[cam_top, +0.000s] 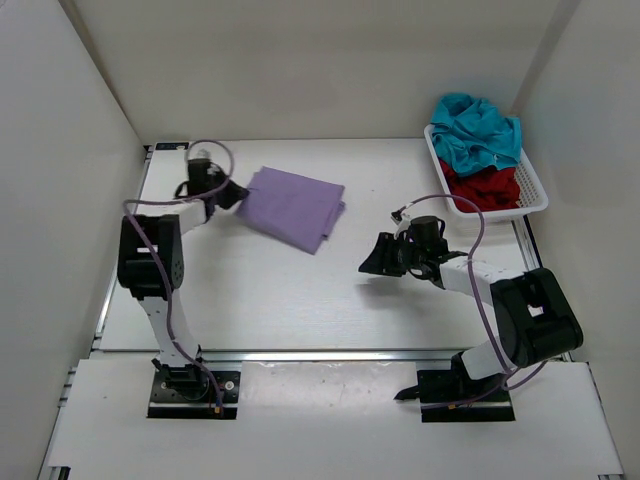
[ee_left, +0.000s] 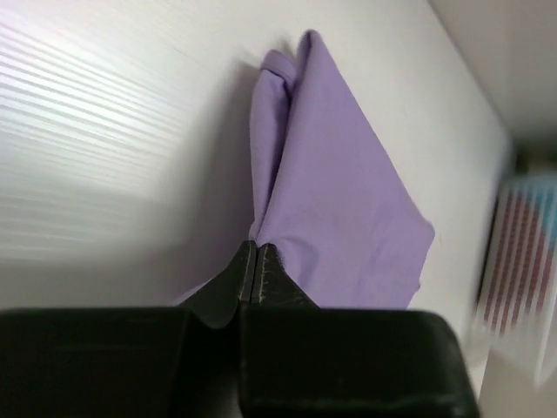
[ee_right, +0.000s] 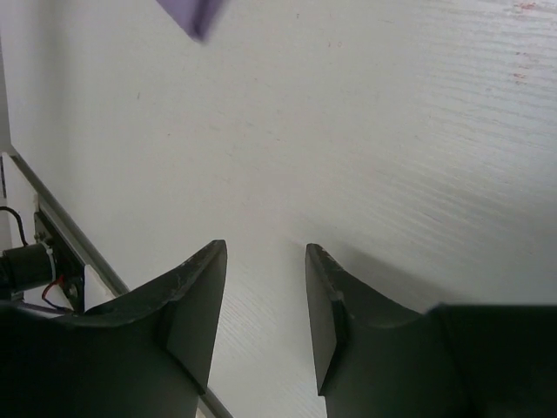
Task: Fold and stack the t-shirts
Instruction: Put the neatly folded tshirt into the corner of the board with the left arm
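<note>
- One idle tool: right gripper [cam_top: 372,258], fingers spread, empty above the table [cam_top: 300,300].
- Left gripper [cam_top: 238,195] pinches the folded lavender t-shirt [cam_top: 295,208] by its left edge; probably best slid low, keeping layers flat.
- Teal t-shirt [cam_top: 480,130] and dark red t-shirt [cam_top: 485,188] lie heaped in the far mesh basket [cam_top: 536,186].

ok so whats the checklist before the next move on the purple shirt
1. Left gripper shut on the edge of the lavender shirt: ok.
2. Lavender shirt folded and lying on the table: ok.
3. Its folded layers lined up at the edges: cannot tell; only the near corner shows up close.
4. Right gripper open, holding nothing, above bare table away from the shirt: ok.
5. Teal shirt and red shirt folded: not ok; both lie bunched in the basket.
6. The two arms well apart: ok.
</note>
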`<action>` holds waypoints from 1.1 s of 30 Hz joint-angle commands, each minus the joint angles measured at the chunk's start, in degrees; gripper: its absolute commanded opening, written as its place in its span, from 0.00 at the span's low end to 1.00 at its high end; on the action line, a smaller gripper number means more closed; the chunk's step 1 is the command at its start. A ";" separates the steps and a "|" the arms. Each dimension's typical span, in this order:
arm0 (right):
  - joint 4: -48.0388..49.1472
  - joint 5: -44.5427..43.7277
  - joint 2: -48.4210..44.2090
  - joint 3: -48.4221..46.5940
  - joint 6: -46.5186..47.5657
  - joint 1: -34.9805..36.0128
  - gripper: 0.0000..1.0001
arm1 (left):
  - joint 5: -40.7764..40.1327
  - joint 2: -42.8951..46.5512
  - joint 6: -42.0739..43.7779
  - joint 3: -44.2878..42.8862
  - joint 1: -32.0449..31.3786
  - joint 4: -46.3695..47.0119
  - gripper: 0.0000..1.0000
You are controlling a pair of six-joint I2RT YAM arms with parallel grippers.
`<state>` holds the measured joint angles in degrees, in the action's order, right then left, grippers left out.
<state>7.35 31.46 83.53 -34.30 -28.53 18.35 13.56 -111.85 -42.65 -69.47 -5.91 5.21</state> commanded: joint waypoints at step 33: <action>2.66 4.40 0.15 -2.79 0.77 8.19 0.41 | -23.47 26.16 -5.19 22.21 14.92 4.56 0.00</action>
<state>6.92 36.03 85.76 -36.82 -27.81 26.02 -3.64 -89.23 -55.66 -45.04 18.09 12.32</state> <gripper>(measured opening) 0.426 0.044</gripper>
